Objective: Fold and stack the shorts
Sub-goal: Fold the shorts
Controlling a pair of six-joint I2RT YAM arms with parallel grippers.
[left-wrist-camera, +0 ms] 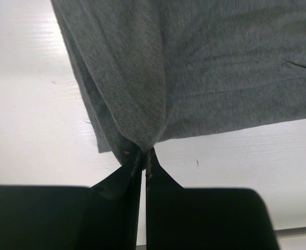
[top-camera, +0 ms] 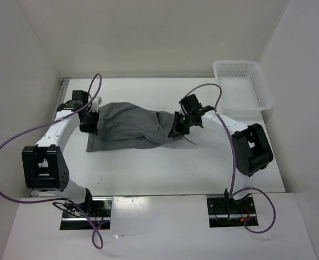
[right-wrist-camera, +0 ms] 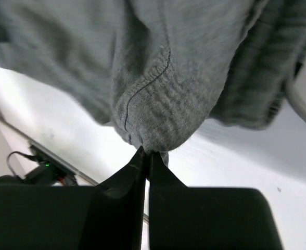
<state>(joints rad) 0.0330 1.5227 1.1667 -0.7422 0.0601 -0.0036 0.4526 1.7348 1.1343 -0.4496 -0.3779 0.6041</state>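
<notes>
The grey shorts (top-camera: 129, 125) stretch across the white bench (top-camera: 148, 168), left of the mesh basket (top-camera: 242, 85) and a little to its near side. The left hand (top-camera: 89, 123) is pinched tight on a tuck of fabric at the end farthest from the basket; the right hand (top-camera: 178, 127) is clamped likewise on the end nearest the basket

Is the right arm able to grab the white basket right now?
Probably not yet. The basket sits near the right end effector with nothing between, but that end effector is shut on the shorts, which the left end effector also holds.
</notes>
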